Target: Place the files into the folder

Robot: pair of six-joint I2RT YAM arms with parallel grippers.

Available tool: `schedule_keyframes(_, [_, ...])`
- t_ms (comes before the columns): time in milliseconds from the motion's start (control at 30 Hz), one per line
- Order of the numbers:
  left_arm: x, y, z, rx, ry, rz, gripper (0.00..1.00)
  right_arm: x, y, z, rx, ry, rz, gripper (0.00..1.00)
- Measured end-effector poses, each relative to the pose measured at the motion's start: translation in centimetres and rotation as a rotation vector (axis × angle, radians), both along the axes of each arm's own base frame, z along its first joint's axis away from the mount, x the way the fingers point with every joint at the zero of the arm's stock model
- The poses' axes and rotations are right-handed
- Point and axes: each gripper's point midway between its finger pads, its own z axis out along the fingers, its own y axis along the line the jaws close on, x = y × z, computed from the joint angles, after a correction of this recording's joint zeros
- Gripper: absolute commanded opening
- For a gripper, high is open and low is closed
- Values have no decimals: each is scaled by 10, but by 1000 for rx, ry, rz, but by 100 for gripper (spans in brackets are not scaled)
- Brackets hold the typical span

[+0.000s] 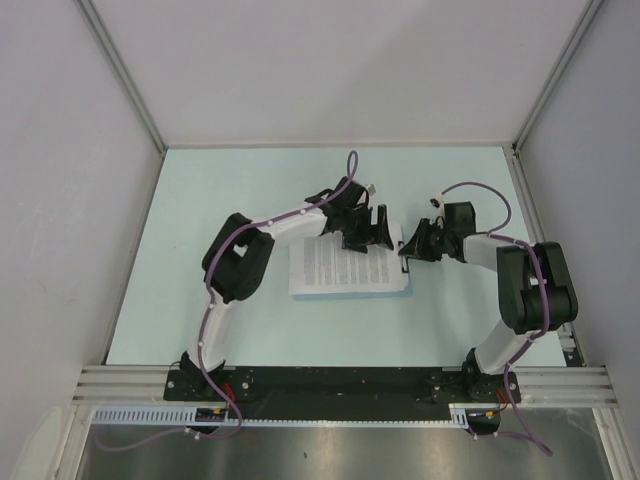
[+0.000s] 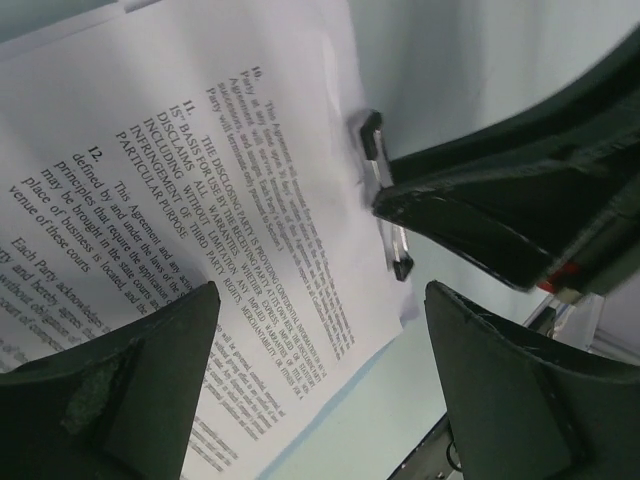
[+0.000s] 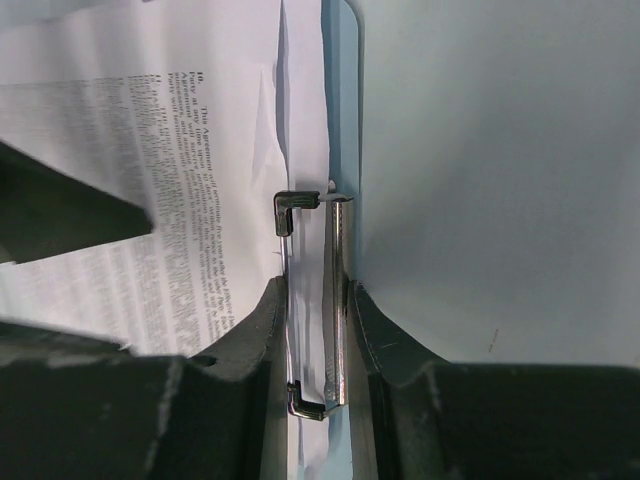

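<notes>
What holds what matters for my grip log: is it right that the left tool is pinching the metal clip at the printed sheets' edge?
No. The right tool is pinching the metal clip at the printed sheets' edge, as the right wrist view shows; the left tool is open above the text.

Files (image 2: 150,130): matt white paper, black print. Folder (image 3: 342,100): smooth translucent blue plastic. Clip (image 3: 338,290): glossy metal bar, black ends. Fingers (image 2: 500,400): matt black, scuffed. Counter (image 3: 480,180): smooth, matt.

Both arms are folding inward. The left gripper (image 2: 322,300) is hovering, fingers apart. The right gripper (image 3: 315,292) is pinching a metal clip (image 3: 338,262).
</notes>
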Motion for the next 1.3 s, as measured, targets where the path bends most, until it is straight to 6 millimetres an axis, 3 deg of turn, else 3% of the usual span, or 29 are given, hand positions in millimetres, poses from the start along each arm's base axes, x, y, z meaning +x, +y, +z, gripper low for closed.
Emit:
schedule_keyframes(133, [-1,0,-20,9,41,26,88,0,0,0,0,-1,1,0])
schedule_keyframes(633, [0,-3,-20,-33,52,70,87,-2,1,0,-26,-12,-5,0])
schedule_keyframes(767, [0,-4,-19,-38,54,74,92,-2,2,0,-60,-20,-14,0])
schedule_keyframes(1100, [-8,-6,-5,-43,53,66,99,-2,2,0,-90,-26,-23,0])
schedule_keyframes(1300, [-10,-9,28,-67,28,42,100,-2,2,0,-89,-25,-25,0])
